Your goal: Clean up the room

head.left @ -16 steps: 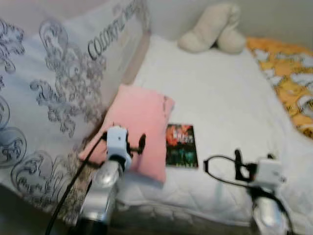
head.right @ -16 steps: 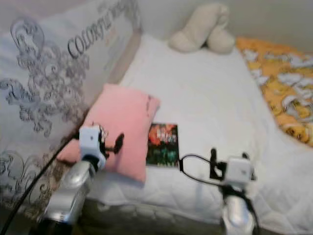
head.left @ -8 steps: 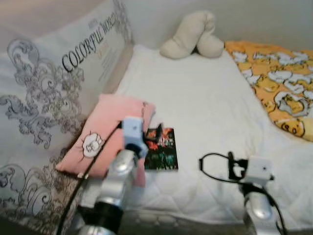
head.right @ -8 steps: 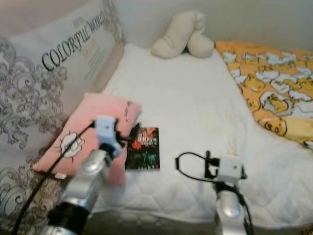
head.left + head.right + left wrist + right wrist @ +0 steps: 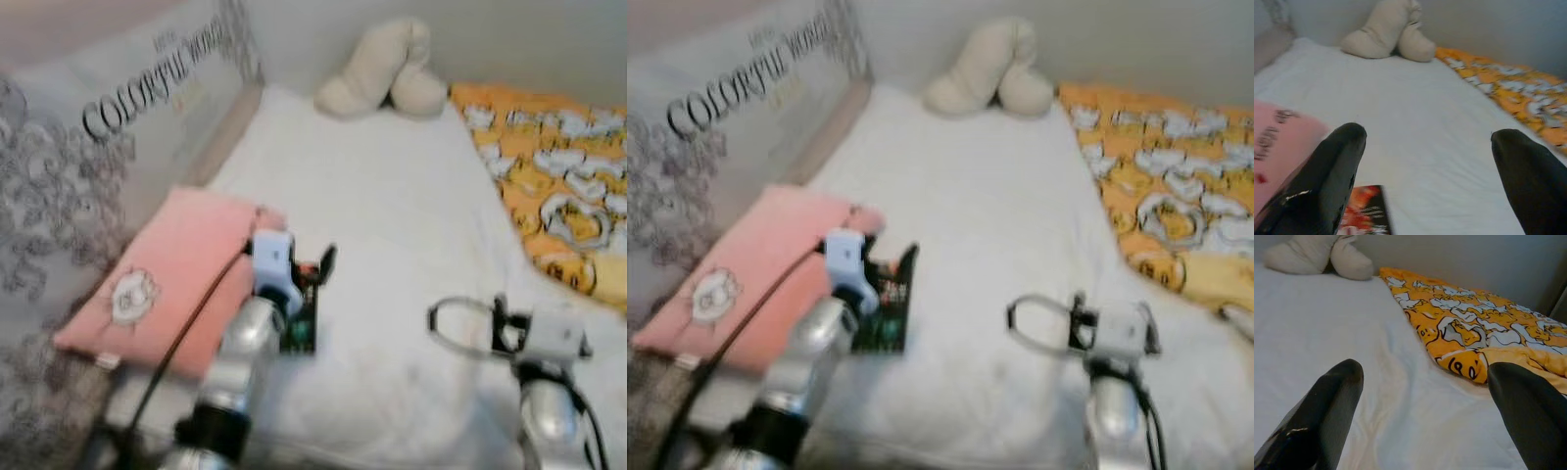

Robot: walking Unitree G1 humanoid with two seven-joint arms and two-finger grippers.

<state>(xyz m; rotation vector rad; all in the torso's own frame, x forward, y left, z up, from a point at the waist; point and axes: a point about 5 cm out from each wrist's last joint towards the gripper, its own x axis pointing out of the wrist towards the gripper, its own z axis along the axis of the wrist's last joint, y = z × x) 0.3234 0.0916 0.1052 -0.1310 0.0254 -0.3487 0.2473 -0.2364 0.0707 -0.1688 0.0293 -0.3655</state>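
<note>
A dark book with a red cover picture (image 5: 303, 331) lies on the white bed (image 5: 392, 196), beside a pink pillow (image 5: 162, 284). My left gripper (image 5: 318, 270) hovers just above the book's far end, fingers (image 5: 1332, 166) spread open with nothing between them; the arm hides part of the book (image 5: 1364, 213). To the right, my right gripper (image 5: 460, 328) stands open over bare sheet near the bed's front edge, apart from everything. In the right wrist view the gripper (image 5: 1425, 401) faces an orange patterned blanket (image 5: 1464, 328).
A cream plush toy (image 5: 382, 73) rests against the wall at the bed's far end. The orange blanket (image 5: 554, 186) covers the right side. A large white printed cushion (image 5: 88, 147) stands along the left edge, behind the pink pillow.
My left arm has swung right, from above the pink pillow to above the book. The right arm has also moved. The camera has shifted too.
</note>
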